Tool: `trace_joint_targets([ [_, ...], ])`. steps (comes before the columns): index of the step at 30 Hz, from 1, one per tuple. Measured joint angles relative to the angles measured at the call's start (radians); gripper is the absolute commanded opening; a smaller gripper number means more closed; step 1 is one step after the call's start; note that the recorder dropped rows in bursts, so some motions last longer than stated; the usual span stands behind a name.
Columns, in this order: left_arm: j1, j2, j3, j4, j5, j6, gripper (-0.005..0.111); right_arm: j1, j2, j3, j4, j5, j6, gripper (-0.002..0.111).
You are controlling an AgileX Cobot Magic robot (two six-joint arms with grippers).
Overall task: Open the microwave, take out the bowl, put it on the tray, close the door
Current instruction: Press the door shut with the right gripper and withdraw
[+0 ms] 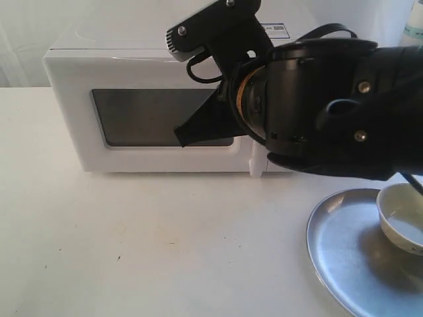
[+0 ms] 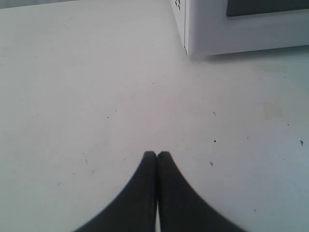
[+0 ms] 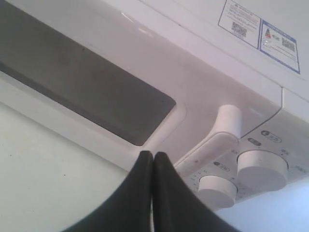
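Table (image 1: 132, 251) is carrying everything. Microwave (image 1: 66, 79) is sitting at the back of it, white box, facing the camera. Its door (image 1: 145, 119) is looking flush with the body in both the exterior and right wrist views, with no gap showing at the handle (image 3: 219, 137) side. Tray (image 1: 344, 257) is lying on the table front right, well apart from the microwave. Bowl (image 1: 403, 221) is sitting upright inside the tray toward its far right edge, partly cut off by the frame.

Right pincer (image 3: 153, 157) is hanging in front of the door's lower edge, just beside the handle and left of the two knobs (image 3: 263, 169). Its fingers are pressed tight together and gripping nothing. Can't tell if the tips are actually touching the door. Left pincer (image 2: 157, 155) is hovering over bare table near the microwave's left corner, fingers also pressed together, holding nothing.

Step in hand: closing the door, the last one, judging by the bowl being out and on the tray. Task is looking almost finished. The next move probably calls for either a short flat push near the handle side to make sure the latch is catching, or backing the right arm straight out without snagging the handle or sweeping over the tray.
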Motion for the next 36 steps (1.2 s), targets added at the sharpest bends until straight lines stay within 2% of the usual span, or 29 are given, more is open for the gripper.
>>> trace_joint_targets([
  [8,0.000,0.000,0.000,0.000,0.000,0.000,0.000,0.000,0.000,0.001,-0.026,0.016,-0.006,0.000],
  [12,0.000,0.000,0.000,0.000,0.000,0.000,0.000,0.000,-0.001,0.001,-0.057,0.124,0.007,0.000],
  [18,0.000,0.000,0.000,0.000,0.000,0.000,0.000,0.000,-0.001,0.001,-0.095,0.354,0.300,0.000],
  [21,0.000,0.000,0.000,0.000,0.000,0.000,0.000,0.000,0.011,0.001,-0.136,0.394,0.446,0.000],
  [24,0.000,0.000,0.000,0.000,0.000,0.000,0.000,0.000,0.028,0.001,-0.166,0.349,0.521,0.000],
  [28,0.000,0.000,0.000,0.000,0.000,0.000,0.000,0.000,0.036,0.001,-0.205,0.161,0.559,0.000],
  [31,0.000,0.000,0.000,0.000,0.000,0.000,0.000,0.000,0.008,0.012,-0.205,0.089,0.559,0.000],
  [36,0.000,0.000,0.000,0.000,0.000,0.000,0.000,0.000,-0.248,0.169,-0.205,0.002,0.529,0.000],
])
